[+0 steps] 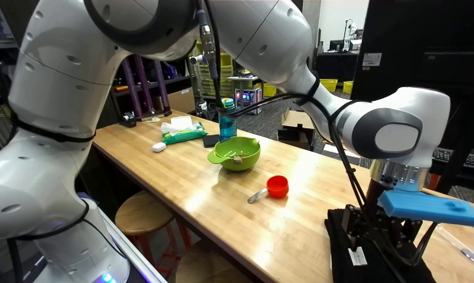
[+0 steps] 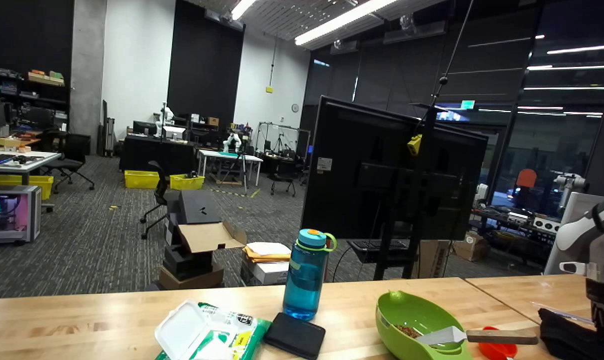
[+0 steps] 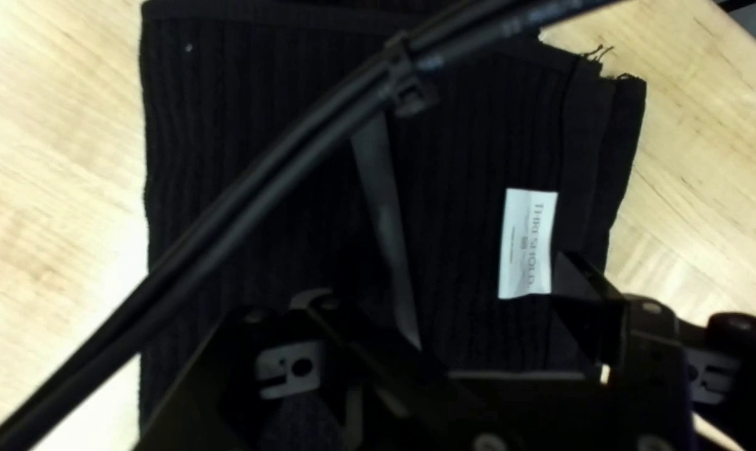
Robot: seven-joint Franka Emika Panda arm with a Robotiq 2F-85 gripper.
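Over the black cloth (image 3: 459, 188), the end effector (image 3: 443, 282) points downward.

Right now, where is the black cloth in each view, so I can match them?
In an exterior view: black cloth, lower right, under the pincer.
In an exterior view: black cloth, toward the bottom right corner.
Wrist view: black cloth, filling most of the middle.
Landmark in all three: the wooden tabletop.
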